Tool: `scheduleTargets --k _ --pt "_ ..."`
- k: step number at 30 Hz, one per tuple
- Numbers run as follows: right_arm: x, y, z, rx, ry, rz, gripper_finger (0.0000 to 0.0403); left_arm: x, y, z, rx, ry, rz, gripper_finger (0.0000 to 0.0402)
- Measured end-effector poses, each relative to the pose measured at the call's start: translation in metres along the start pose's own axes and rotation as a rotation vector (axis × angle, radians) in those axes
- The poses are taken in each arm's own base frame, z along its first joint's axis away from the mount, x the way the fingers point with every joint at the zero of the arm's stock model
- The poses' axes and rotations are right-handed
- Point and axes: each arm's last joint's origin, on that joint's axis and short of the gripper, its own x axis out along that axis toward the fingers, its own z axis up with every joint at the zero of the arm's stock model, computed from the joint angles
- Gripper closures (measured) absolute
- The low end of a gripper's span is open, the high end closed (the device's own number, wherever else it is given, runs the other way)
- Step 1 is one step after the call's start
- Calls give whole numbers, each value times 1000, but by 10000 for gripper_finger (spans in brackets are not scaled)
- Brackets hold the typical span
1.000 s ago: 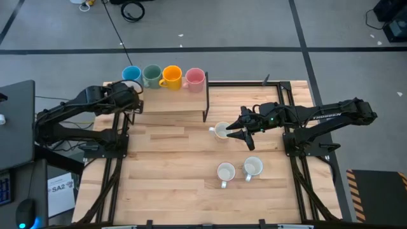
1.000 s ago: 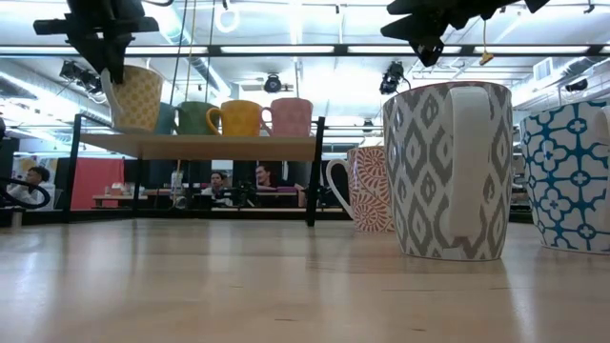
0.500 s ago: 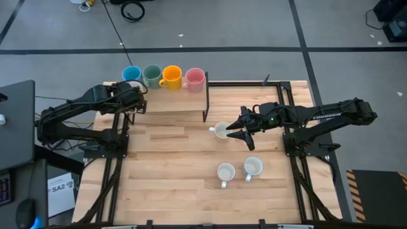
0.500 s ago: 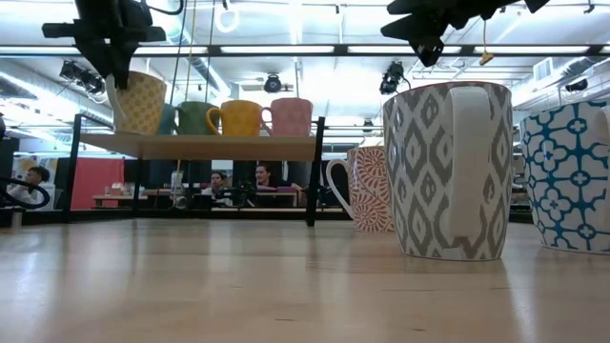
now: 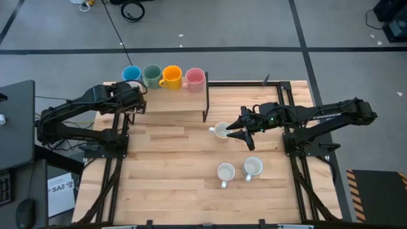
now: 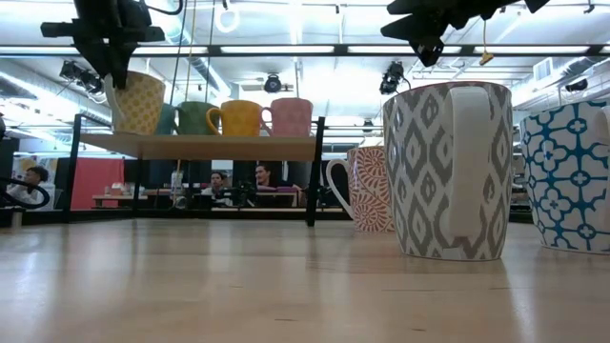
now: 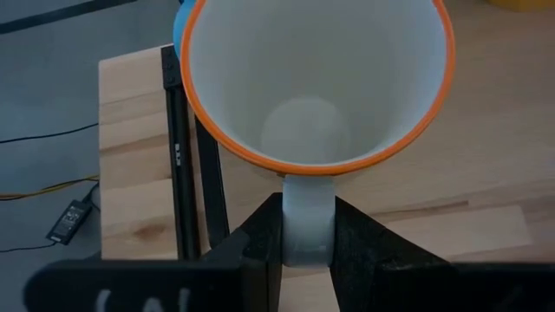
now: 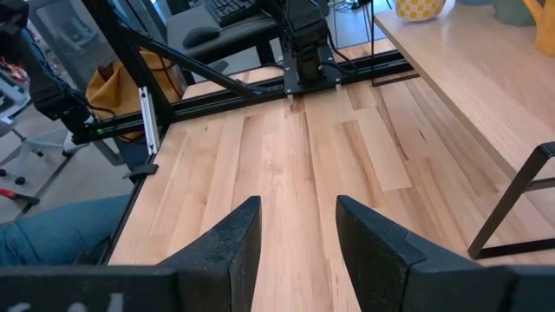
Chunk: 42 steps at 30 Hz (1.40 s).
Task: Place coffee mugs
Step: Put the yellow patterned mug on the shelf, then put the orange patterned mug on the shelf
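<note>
The yellow-patterned mug (image 6: 136, 101) with an orange rim stands on the raised wooden shelf (image 5: 168, 100), at the end beside the blue mug (image 5: 131, 74), leaving bare shelf board in front of the row. The left gripper (image 7: 307, 251) is clamped on its handle. Dark green (image 5: 151, 75), orange-yellow (image 5: 171, 76) and pink (image 5: 194, 78) mugs line the shelf's far edge. Below the shelf, the right gripper (image 5: 236, 130), fingers apart, hovers beside a white mug (image 5: 220, 131); two more mugs (image 5: 226, 172) stand farther away.

Glossy ceramic mugs (image 5: 163, 77), matt wood table (image 5: 172, 172)
</note>
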Motion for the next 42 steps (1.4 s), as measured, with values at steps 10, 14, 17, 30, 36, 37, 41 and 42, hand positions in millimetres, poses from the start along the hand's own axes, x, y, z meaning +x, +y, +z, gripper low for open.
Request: scheduleTargets --k 10,14,17,30,36,37,41,42 --pt "0 0 0 0 0 0 247 0 1 0 1 -3 6 274" --pt "0 0 0 0 0 0 247 0 1 0 2 -3 7 252" --pt "0 0 0 0 0 0 247 0 1 0 13 -12 14 239" --pt "0 0 0 0 0 0 247 -6 7 -3 85 -3 -37 228" --pt "0 0 0 17 -4 -17 247 -16 16 -9 100 -35 -109 228" --pt "0 -1 0 32 -7 -28 247 -19 18 -11 106 -43 -127 228" --pt "0 -2 1 74 -21 -77 247 -29 21 -18 101 -62 -238 228" --pt "0 -3 1 81 -24 -87 247 -32 21 -20 100 -70 -276 228"
